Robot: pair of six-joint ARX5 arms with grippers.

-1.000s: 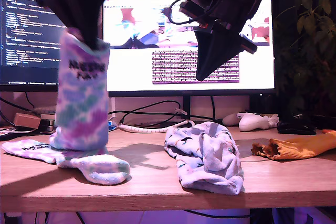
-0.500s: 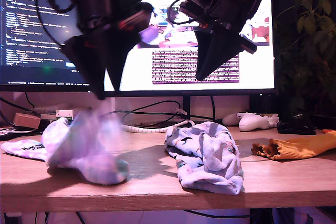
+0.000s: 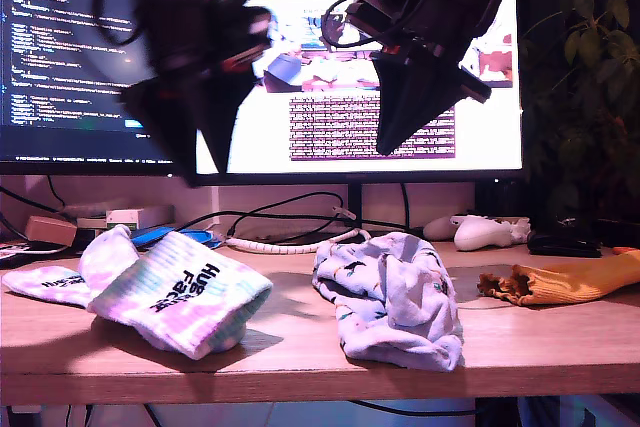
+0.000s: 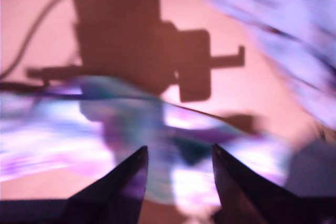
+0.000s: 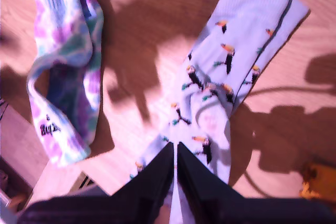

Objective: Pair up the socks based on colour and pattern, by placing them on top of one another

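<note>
Two grippers hung above the desk (image 3: 300,357), neither touching any sock. My first gripper (image 4: 178,163), blurred in both its own cam & the exterior view, hovered over the tie-dye pair w/ its fingers (image 4: 123,182) parted a moderate way and nothing between them. My second gripper (image 5: 175,169) hung above the lavender sock (image 3: 395,297) w/ fingertips pressed nearly together, only a thin slit between, gripping nothing. The top tie-dye sock (image 3: 185,292), white w/ pink/teal blotches & black cuff lettering, lay crumpled at the exterior view's left on the desk, resting over a second tie-dye sock (image 3: 45,282) whose lettered cuff stuck out further toward that view's left. The lavender sock, printed w/ small toucan-like birds, sat bunched up near the desk's middle, just beside the tie-dye pair but apart from it. The mustard-orange sock (image 3: 565,282) lay flat at the exterior view's right, well apart from the rest. A white controller (image 3: 485,232) sat behind, below the monitor (image 3: 490,117)
</note>
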